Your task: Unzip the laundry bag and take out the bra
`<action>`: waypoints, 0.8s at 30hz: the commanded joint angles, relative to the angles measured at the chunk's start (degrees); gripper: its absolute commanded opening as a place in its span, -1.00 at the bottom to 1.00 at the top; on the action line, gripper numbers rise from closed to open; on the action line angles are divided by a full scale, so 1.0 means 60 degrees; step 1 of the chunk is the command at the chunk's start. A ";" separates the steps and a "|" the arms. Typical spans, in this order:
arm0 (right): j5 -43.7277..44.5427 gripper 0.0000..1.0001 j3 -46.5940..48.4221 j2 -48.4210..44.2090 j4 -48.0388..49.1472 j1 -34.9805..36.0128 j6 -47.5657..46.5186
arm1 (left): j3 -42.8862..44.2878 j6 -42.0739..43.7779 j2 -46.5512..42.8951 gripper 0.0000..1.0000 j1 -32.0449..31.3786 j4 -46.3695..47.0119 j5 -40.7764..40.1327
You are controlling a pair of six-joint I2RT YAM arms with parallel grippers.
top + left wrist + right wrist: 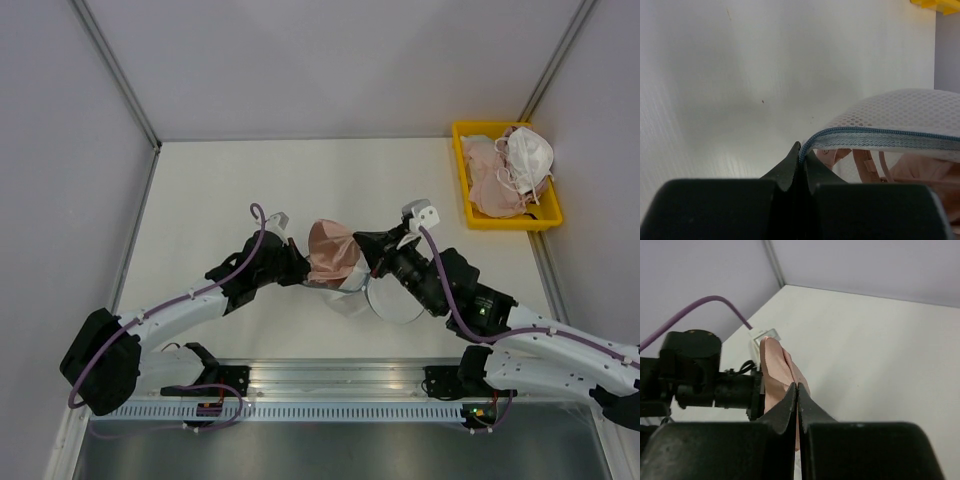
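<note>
Left gripper [801,152]: fingers together, pinching zipper rim of bag [900,115]. Right gripper [798,390]: fingers clamped on bra [776,365], which stands bunched above the bag at table centre, between the two grippers. Part of the bra and its straps remain inside the mesh.

Risks:
- strap snags on zipper, so bag lifts with bra
- thin rim pinch slips, so bag loses its anchor
- smooth cup fabric slides from right fingers under pull

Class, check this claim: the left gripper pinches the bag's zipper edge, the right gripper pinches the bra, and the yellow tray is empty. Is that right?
No. The tray is not empty: the top view shows pale pink garments and a white cupped item in it. The left gripper does pinch the bag at its zipper edge, and the right gripper the bra.
</note>
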 commanded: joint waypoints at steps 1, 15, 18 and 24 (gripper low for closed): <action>0.1868 -0.99 0.0213 0.0434 -0.0243 0.0006 0.1030 | -0.0122 -0.0223 -0.0121 -0.96 -0.0015 0.0236 0.0071; 0.3953 -0.99 0.0316 0.2618 -0.3425 0.0006 0.4139 | -0.0195 -0.0208 -0.0224 -0.96 0.0000 0.0119 -0.0003; 0.2783 -0.99 0.0273 0.2765 -0.2461 0.0006 0.3349 | -0.0224 -0.0252 -0.0209 -0.96 0.0000 0.0192 0.0012; 0.1406 -0.99 0.0740 0.3058 -0.0732 -0.0125 0.2601 | -0.0224 -0.0325 -0.0209 -0.96 0.0000 0.0295 0.0056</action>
